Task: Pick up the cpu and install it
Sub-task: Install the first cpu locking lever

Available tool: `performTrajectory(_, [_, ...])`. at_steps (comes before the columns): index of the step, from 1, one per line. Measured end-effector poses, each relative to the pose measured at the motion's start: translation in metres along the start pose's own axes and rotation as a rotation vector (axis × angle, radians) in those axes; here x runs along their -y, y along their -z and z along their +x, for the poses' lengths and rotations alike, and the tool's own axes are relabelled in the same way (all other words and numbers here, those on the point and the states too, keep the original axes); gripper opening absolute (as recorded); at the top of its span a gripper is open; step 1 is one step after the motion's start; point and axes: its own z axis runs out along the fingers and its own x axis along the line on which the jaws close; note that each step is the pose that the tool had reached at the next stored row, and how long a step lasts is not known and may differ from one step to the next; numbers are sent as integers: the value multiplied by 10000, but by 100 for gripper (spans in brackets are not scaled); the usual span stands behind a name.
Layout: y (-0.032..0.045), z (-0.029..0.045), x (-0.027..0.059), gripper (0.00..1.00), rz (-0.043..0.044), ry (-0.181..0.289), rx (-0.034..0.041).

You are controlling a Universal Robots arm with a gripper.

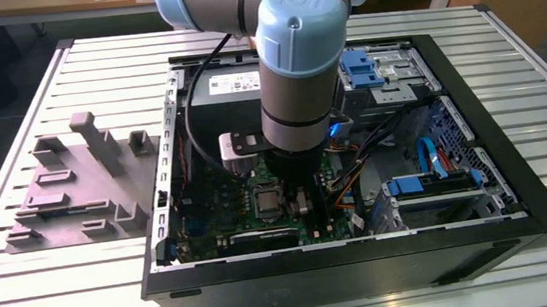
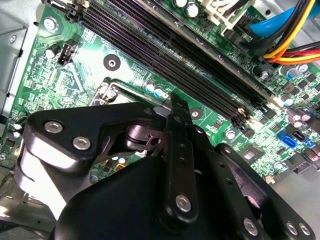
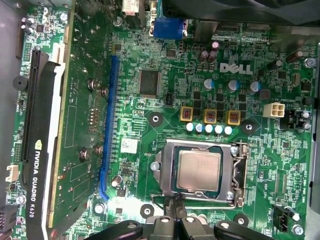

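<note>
Green motherboard [image 3: 200,90], cpu [image 3: 199,171] in socket [image 3: 200,172]

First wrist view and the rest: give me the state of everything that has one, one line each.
cpu: lying flat inside the socket, not held.
socket: frame closed, chip top uncovered.
gripper: just beside the socket edge, holding nothing; shut.
computer case: lying on its side, side panel off, interior exposed.
memory slots: one stick in the outermost slot, the others empty.
grey tray: on the table beside the case, nothing visible in it.
</note>
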Motion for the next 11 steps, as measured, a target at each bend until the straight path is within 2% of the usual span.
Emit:
performTrajectory(6, [2, -1, -8, 11, 2, 0, 5])
performTrajectory(11, [37, -1, -10, 11, 3, -1, 9])
